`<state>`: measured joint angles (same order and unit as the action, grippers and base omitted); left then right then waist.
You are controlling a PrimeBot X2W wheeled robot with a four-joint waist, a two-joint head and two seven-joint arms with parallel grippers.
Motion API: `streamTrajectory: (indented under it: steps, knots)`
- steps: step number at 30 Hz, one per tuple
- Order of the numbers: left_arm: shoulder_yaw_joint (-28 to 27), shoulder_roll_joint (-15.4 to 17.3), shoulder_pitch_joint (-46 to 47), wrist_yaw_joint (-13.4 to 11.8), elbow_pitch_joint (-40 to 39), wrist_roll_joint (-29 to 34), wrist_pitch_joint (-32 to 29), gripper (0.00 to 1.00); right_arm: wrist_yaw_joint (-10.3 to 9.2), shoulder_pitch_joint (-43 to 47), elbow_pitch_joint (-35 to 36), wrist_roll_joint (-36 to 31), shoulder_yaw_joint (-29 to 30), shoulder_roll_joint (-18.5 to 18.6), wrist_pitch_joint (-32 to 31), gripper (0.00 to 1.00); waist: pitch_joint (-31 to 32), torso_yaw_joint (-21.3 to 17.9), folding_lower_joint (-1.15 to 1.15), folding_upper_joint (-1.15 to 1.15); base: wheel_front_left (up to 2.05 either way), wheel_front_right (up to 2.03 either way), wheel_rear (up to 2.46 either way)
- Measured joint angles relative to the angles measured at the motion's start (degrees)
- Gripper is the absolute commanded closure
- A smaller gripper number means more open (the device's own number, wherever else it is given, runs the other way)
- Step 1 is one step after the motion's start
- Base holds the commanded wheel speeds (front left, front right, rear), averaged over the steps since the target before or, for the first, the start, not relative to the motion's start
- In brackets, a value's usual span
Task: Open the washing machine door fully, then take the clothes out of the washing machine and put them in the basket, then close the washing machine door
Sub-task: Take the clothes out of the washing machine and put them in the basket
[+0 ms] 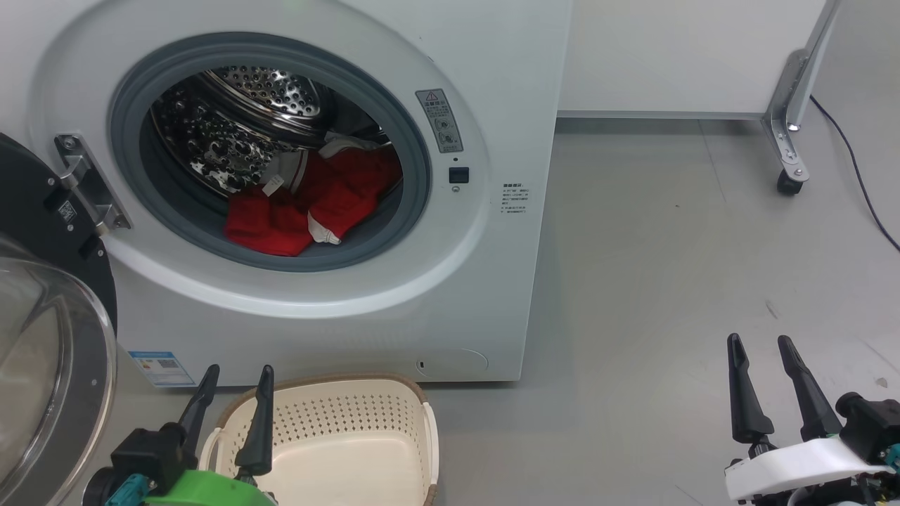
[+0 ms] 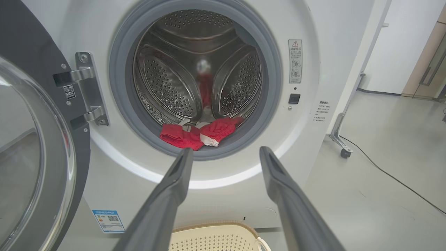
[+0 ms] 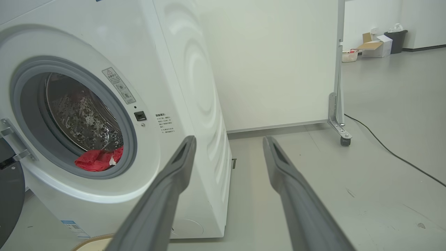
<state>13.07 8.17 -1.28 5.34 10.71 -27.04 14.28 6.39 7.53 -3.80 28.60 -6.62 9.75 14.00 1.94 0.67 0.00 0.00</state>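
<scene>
Reporting left hand (image 1: 239,369) and right hand (image 1: 759,339) both spread, empty. The basket (image 1: 351,384) sits just beside my left hand. The washing machine door (image 1: 31,211) stands open, and the clothes (image 1: 309,207) lie at the front lip of the washing machine (image 1: 492,105). I advise entering low and gripping the thickest fold.

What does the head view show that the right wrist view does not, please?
Head view, not right wrist view: the open left pincer and the perforated inside of the small cream plastic basket. Right wrist view, not head view: a pale open cardboard box and a dark bin in the background. Both: the big white washing machine, the bright red clothes inside it, and the open right pincer.
</scene>
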Motion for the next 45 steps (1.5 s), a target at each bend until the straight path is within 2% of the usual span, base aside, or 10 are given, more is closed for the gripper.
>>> streamTrajectory:
  steps: [25,38,45]
  knots:
    - [-0.7,0.0,-0.1,0.0,-0.1,0.0,0.0,0.00,0.01,0.0,0.0,-0.1,-0.3,-0.3,0.0,0.00,-0.4,-0.1,0.00,0.00,0.00,0.00,0.00]
    - [-1.5,0.0,-0.3,-0.1,-0.8,-0.1,-0.2,0.00,0.02,0.0,0.5,-0.5,-1.2,-0.3,0.0,0.00,-3.5,-2.9,0.00,0.00,0.00,0.00,0.00]
    - [-1.8,1.0,0.9,-0.9,-1.9,-0.4,-2.8,0.00,0.03,-0.1,1.3,-0.5,-1.8,-0.3,0.0,0.00,-7.1,-5.5,0.00,0.00,0.00,0.00,0.00]
